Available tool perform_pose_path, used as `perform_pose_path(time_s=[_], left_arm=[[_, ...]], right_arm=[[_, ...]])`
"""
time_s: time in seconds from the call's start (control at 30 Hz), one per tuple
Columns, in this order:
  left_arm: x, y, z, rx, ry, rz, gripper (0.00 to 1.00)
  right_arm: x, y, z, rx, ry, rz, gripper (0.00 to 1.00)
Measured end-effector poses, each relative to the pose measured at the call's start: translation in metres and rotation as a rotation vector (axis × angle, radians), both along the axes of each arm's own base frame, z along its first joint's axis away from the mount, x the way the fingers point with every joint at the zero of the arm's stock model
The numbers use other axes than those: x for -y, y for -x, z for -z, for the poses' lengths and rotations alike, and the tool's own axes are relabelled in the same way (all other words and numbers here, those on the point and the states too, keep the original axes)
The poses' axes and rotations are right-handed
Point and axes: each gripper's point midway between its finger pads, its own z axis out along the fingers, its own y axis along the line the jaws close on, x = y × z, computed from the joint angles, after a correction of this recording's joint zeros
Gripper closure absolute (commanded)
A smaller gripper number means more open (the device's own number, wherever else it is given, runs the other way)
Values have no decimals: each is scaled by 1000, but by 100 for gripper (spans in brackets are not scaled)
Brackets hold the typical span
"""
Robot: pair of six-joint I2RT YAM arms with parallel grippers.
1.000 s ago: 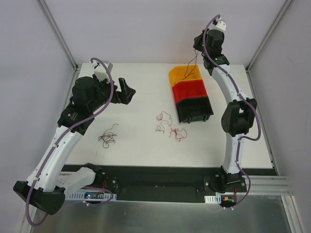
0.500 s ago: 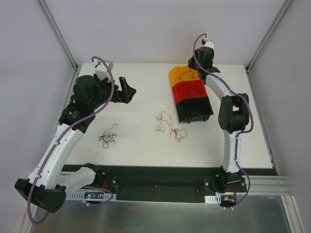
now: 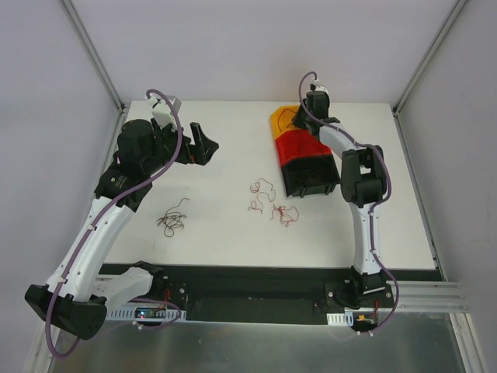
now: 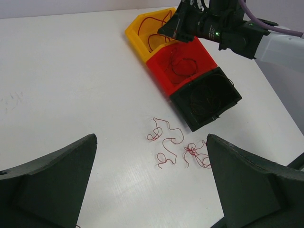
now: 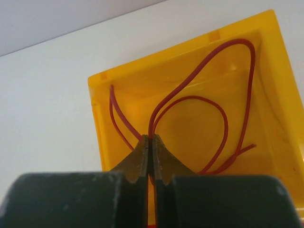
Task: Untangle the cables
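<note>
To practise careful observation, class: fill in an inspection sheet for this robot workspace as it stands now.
Surface: white table.
Job's things: bunch of red wires beside the black bin; darker bunch near the left arm; more in the yellow bin and red bin.
Clutter: nothing seen.
Grippers: left gripper open above the table; right gripper shut on a wire over the yellow bin.
Cables: purple cables along both arms.
Surroundings: pale walls, metal frame.

I see my right gripper [image 5: 150,142] pinching a red cable [image 5: 226,126], its loops lying inside the yellow bin [image 5: 278,80] on the white table [image 5: 42,118].
</note>
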Motion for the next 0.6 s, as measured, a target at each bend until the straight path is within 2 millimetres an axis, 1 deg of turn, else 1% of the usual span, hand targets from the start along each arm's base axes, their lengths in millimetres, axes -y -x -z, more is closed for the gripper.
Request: perform_pose_path(time_s=[0.03,0.1,0.13,0.27,0.33,0.47,0.6], left_arm=[[1,0,0,-1,2,4,1],[2,1,0,-5,7,10,1],[2,1,0,-6,9,11,1],[4,2,0,-14,18,16,1],[3,1,1,-17,19,12,1],[2,-1,2,-23,21,10,1],[4,-1,5,-33,22,19,1]], right_arm=[[1,0,5,-14,7,5,99],[4,0,6,-28,19,18,97],[6,0,6,-37,24,24,94],[10,-5,0,-50,37,35,76],[13,-5,-1,-59,44,34,70],[14,2,5,-94,53,24,59],[15,10,-1,-120,66,14,48]])
